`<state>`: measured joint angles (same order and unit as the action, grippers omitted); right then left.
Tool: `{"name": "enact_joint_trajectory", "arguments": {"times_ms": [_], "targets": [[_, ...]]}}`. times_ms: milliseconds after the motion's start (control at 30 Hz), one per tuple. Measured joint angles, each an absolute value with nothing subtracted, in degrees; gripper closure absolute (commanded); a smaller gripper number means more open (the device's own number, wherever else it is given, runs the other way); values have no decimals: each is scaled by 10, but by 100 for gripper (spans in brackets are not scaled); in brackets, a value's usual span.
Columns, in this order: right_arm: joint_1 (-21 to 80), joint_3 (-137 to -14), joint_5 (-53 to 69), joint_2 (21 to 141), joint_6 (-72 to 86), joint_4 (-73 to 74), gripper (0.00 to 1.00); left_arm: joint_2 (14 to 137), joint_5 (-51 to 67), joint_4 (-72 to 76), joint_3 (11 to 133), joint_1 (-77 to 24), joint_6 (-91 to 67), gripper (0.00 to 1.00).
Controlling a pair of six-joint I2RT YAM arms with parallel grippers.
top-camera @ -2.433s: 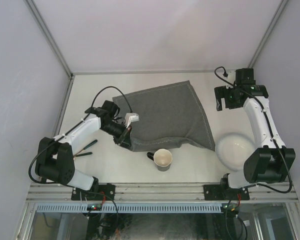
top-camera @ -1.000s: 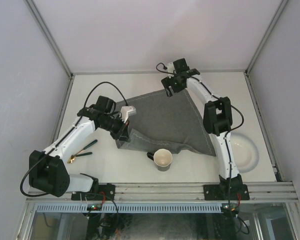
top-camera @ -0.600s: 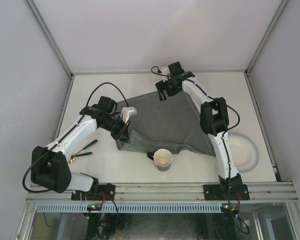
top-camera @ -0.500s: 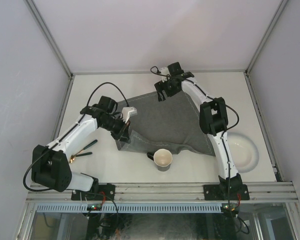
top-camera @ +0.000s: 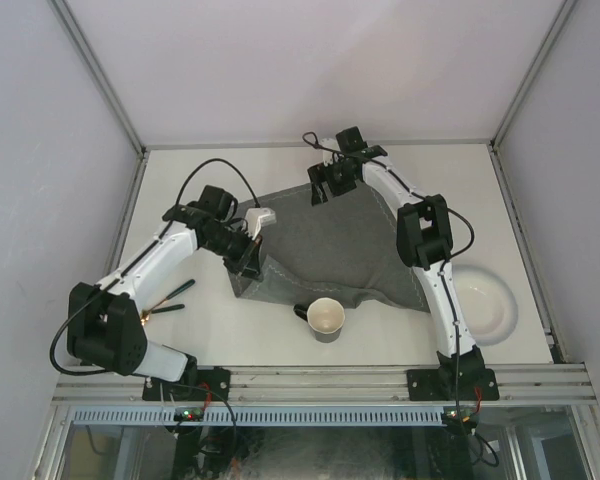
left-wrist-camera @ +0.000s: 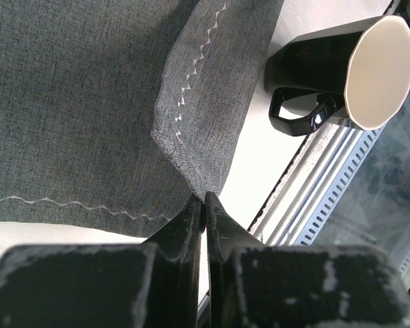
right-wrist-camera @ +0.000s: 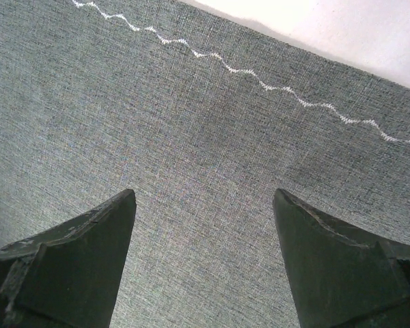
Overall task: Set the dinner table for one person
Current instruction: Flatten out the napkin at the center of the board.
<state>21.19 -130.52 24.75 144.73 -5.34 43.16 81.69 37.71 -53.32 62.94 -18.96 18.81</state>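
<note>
The dinner table (top-camera: 180,180) is a plain off-white top. On it lies a grey stitched cloth mat (top-camera: 330,235), rumpled along its near edge. My left gripper (top-camera: 248,267) is at the mat's near-left corner. In the left wrist view its jaws (left-wrist-camera: 204,199) are shut on a folded tip of the mat (left-wrist-camera: 89,102). My right gripper (top-camera: 321,192) hovers over the mat's far edge. In the right wrist view it is open (right-wrist-camera: 203,198), with only grey cloth (right-wrist-camera: 205,116) between its fingers.
A black mug with a cream inside (top-camera: 326,318) stands just in front of the mat's near edge, also in the left wrist view (left-wrist-camera: 355,68). A white bowl (top-camera: 490,300) sits at the right. Dark-handled cutlery (top-camera: 168,298) lies at the left beside the left arm.
The right gripper has moved well leftward and down over the mat's far edge, still open. The left gripper keeps its pinch on the near-left corner and has barely shifted.
</note>
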Motion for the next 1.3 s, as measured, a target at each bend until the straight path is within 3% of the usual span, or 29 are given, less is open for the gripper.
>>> {"name": "enact_joint_trajectory", "arguments": {"times_ms": [833,1000,1100,1300], "targets": [[175,-1345,258,1481,-23,443,17,837,375,-559,666,-206,180,88],[169,-1346,243,1483,-21,440,17,850,342,-556,669,-207,164,71],[161,-1346,228,1483,-18,434,17,855,293,-536,669,-208,138,54],[134,-1350,200,1483,-8,430,17,854,175,-457,669,-184,77,52]]}}
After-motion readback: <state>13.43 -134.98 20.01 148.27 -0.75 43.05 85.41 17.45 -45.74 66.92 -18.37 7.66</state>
